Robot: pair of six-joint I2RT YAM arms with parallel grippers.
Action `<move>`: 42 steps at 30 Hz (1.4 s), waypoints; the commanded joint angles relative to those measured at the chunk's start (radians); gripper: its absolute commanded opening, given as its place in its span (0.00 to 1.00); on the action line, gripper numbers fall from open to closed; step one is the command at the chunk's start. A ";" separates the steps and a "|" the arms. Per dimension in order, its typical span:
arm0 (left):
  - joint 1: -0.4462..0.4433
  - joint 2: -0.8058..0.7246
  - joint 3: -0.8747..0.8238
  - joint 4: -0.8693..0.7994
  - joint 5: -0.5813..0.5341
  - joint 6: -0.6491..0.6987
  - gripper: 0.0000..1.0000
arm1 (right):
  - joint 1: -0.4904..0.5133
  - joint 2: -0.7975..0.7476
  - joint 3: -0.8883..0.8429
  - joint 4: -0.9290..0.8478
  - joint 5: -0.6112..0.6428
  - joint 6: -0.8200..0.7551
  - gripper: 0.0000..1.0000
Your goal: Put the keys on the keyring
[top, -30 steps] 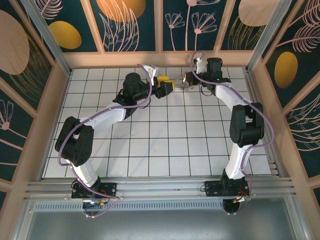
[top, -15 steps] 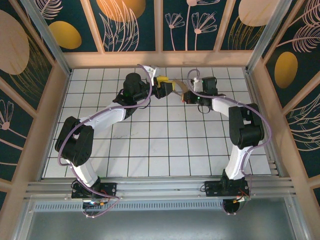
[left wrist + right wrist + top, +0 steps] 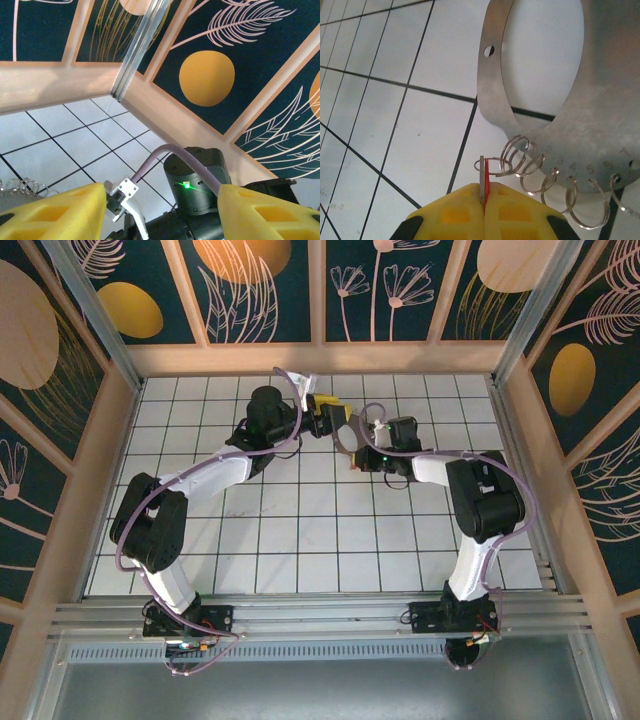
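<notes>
Above worktop [image 3: 300,530], your right claw [image 3: 484,197]: clamped on key [image 3: 484,175]
Left claw [image 3: 162,195]: fingers [image 3: 60,212] apart beside keyring [image 3: 492,95]; grip you can't tell

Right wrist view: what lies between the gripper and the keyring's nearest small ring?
The key: pinched in the shut right gripper, its tip reaching the first small ring hanging from the keyring. The right wrist view shows it.
</notes>
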 commanded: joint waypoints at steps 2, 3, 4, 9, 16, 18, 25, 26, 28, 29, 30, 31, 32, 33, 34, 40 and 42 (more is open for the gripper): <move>0.005 -0.024 -0.019 0.041 0.024 -0.034 0.61 | 0.037 -0.023 -0.034 0.048 0.008 0.026 0.00; 0.004 -0.024 -0.020 0.043 0.027 -0.036 0.61 | 0.050 -0.023 -0.038 0.046 0.002 0.029 0.00; 0.004 -0.023 -0.019 0.043 0.030 -0.039 0.61 | 0.062 -0.025 -0.044 0.045 -0.014 0.032 0.00; 0.004 -0.017 -0.018 0.053 0.050 -0.057 0.62 | 0.107 -0.092 -0.084 0.043 -0.111 0.045 0.40; 0.005 -0.030 -0.093 0.144 0.034 -0.101 0.68 | 0.035 -0.291 -0.169 0.054 -0.157 0.076 0.67; 0.005 -0.074 -0.127 0.174 0.014 -0.111 0.74 | 0.011 -0.346 -0.183 0.038 -0.148 0.077 0.73; 0.005 -0.179 -0.221 0.132 -0.159 -0.082 0.98 | -0.064 -0.527 -0.198 -0.044 0.021 0.063 0.85; 0.004 -0.201 -0.234 0.111 -0.209 -0.071 0.99 | -0.075 -0.553 -0.201 -0.053 0.071 0.062 0.85; 0.005 -0.249 -0.284 0.096 -0.310 -0.048 0.99 | -0.097 -0.598 -0.211 -0.057 0.152 0.062 0.86; 0.004 -0.275 -0.310 0.090 -0.372 -0.032 0.99 | -0.111 -0.618 -0.217 -0.054 0.192 0.067 0.86; 0.005 -0.304 -0.337 0.091 -0.442 -0.015 0.99 | -0.125 -0.637 -0.227 -0.046 0.239 0.073 0.86; 0.004 -0.329 -0.370 0.109 -0.502 0.003 0.99 | -0.136 -0.655 -0.239 -0.028 0.282 0.082 0.86; 0.004 -0.358 -0.416 0.144 -0.566 0.029 0.99 | -0.148 -0.674 -0.256 -0.005 0.328 0.090 0.87; 0.005 -0.387 -0.467 0.197 -0.636 0.067 0.99 | -0.161 -0.687 -0.265 0.008 0.367 0.095 0.88; 0.005 -0.409 -0.508 0.241 -0.682 0.107 0.99 | -0.170 -0.693 -0.272 0.019 0.397 0.093 0.88; 0.014 -0.467 -0.661 0.348 -0.946 0.293 0.99 | -0.204 -0.657 -0.358 0.188 0.612 0.116 0.99; 0.041 -0.466 -0.707 0.399 -0.983 0.347 0.99 | -0.211 -0.627 -0.382 0.239 0.666 0.083 0.99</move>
